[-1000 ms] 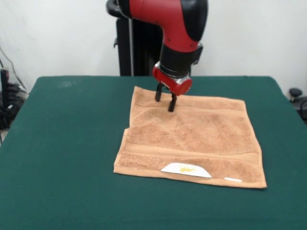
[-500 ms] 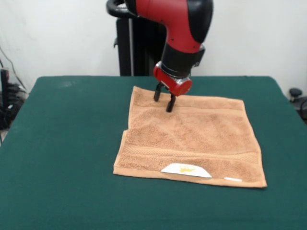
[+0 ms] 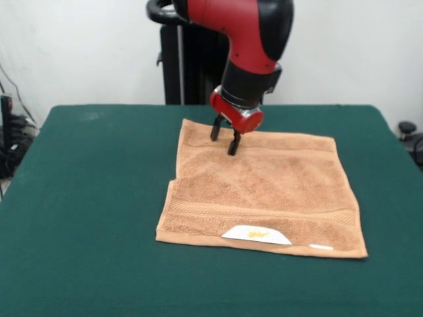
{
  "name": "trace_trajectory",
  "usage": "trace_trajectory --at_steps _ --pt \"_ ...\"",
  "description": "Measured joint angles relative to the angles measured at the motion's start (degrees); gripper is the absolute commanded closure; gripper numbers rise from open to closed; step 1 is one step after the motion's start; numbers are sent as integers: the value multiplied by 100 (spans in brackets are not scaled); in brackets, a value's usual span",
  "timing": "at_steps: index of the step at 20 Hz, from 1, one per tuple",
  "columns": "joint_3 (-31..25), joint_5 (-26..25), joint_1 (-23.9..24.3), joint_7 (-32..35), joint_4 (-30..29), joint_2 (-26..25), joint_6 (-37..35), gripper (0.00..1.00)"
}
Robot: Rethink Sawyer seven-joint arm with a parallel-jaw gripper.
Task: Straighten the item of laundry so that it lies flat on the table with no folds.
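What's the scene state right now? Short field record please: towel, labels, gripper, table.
towel: tan-orange towel, spread on the table, mostly flat; left edge shows a step, as if a strip is folded there
labels: white labels on the towel's near edge, facing up
gripper: gripper open, nothing held, tips over the far left part of the towel; contact cannot be told
table: green table, much wider than the towel

One towel (image 3: 264, 191) lay on one green counter (image 3: 86, 198). It carried two white labels (image 3: 256, 234). One red arm (image 3: 244, 33) ended in one hand (image 3: 224, 139).
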State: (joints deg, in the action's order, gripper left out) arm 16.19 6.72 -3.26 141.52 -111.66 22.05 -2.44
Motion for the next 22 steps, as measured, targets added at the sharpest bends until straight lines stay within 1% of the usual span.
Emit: trace_trajectory --at_steps 2,4,5,12,22 --pt "-35 -1 52 0 -21 11 27 0" --pt "-163 -60 228 0 -80 69 66 0" --pt "-300 -119 376 0 -89 107 124 100" --pt "-478 -148 717 1 -149 169 144 100" --pt "-547 -146 819 1 -160 196 85 100"
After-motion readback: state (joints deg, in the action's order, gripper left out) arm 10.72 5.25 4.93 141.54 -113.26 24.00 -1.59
